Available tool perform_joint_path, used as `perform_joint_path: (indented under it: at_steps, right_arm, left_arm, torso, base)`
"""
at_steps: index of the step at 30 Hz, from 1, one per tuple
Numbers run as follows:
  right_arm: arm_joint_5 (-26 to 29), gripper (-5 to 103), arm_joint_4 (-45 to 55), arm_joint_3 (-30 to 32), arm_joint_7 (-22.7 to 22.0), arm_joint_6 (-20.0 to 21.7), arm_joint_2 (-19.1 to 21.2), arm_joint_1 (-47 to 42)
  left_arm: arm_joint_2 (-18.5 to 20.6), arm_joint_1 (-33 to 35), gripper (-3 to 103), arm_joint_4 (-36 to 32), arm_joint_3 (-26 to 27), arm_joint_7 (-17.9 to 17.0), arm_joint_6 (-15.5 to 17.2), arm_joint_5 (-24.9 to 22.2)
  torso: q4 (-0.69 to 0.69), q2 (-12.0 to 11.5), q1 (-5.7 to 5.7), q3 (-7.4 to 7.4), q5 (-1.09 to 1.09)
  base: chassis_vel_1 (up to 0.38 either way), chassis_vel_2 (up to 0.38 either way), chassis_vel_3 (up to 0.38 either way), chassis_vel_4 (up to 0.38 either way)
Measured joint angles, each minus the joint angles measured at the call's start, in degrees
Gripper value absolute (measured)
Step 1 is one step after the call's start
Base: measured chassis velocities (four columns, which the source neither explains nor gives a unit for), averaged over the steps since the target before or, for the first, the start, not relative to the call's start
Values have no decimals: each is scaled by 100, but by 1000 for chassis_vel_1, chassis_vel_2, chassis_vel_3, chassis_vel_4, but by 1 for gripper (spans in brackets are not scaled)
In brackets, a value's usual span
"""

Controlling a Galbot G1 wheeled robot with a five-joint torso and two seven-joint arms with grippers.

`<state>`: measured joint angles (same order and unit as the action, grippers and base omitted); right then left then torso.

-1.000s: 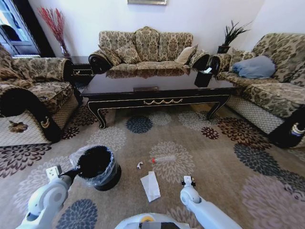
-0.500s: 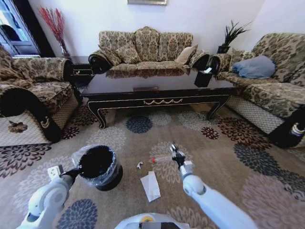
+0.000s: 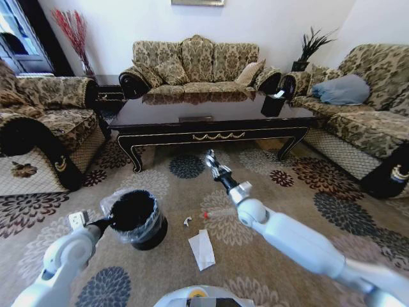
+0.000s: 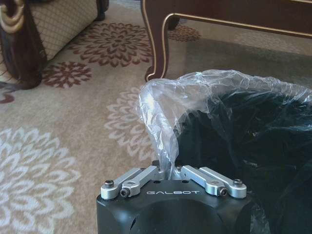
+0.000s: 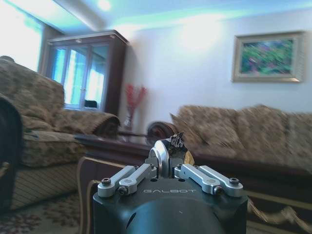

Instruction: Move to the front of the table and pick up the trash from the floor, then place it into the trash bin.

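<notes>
The black trash bin (image 3: 135,219) with its clear bag stands on the patterned floor (image 3: 287,204), left of centre. My left gripper (image 3: 106,224) is at its rim; in the left wrist view the gripper (image 4: 170,169) is shut on the bag's edge (image 4: 161,122). My right gripper (image 3: 213,161) is raised above the carpet in front of the table (image 3: 211,132). It is shut (image 5: 170,147) on a small dark crumpled wrapper (image 5: 176,140). On the floor lie a folded white paper (image 3: 202,248), a tiny white scrap (image 3: 186,221) and a red-capped clear bottle (image 3: 216,213), partly behind my right arm.
Patterned sofas stand left (image 3: 45,121), behind the table (image 3: 195,70) and right (image 3: 358,109). A small black holder (image 3: 273,102) sits on the table's right end. Open carpet lies between the table and me.
My right arm has swung up and forward from low near my base to a raised spot before the table. The bin has shifted slightly with my left gripper.
</notes>
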<state>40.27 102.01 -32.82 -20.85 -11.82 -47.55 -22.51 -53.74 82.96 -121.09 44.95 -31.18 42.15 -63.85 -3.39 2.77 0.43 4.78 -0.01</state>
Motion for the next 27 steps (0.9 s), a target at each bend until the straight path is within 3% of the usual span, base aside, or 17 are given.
perform_joint_path:
  at_steps: [3, 6, 8, 14, 20, 27]
  right_arm:
    - [15, 10, -100, -566, -14, -50, -205, 673]
    - [23, 10, -151, -750, -21, -55, -308, 883]
    - [24, 10, -255, -992, -28, -63, -468, 1101]
    - [7, 10, -707, -1651, -17, -123, -1082, 1528]
    - [-78, 10, -765, -2012, -45, -134, -1430, 1578]
    - [-171, 10, -840, -2305, -104, -178, -1899, 1627]
  left_arm:
    - [365, -415, 3, 239, -348, -67, 4, -169]
    - [553, -695, 3, 399, -622, -80, 4, -207]
    - [757, -1032, 3, 605, -907, -81, 5, -229]
    - [1131, -1300, 3, 909, -956, -76, 5, -297]
    - [1296, -1551, 3, 1071, -1036, 15, 5, -316]
    - [1181, -1869, 3, 1262, -1312, 121, -17, -268]
  torso:
    - [3, 0, 0, 0, -1]
    - [2, 0, 0, 0, -1]
    - [-6, 0, 0, 0, -2]
    - [4, -1, 1, 0, -1]
    - [2, -1, -1, 0, 0]
    - [0, 0, 0, 0, -1]
  base:
    - [0, 0, 0, 0]
    - [0, 0, 0, 0]
    - [0, 0, 0, 0]
    - [0, 0, 0, 0]
    - [0, 0, 0, 0]
    - [0, 0, 0, 0]
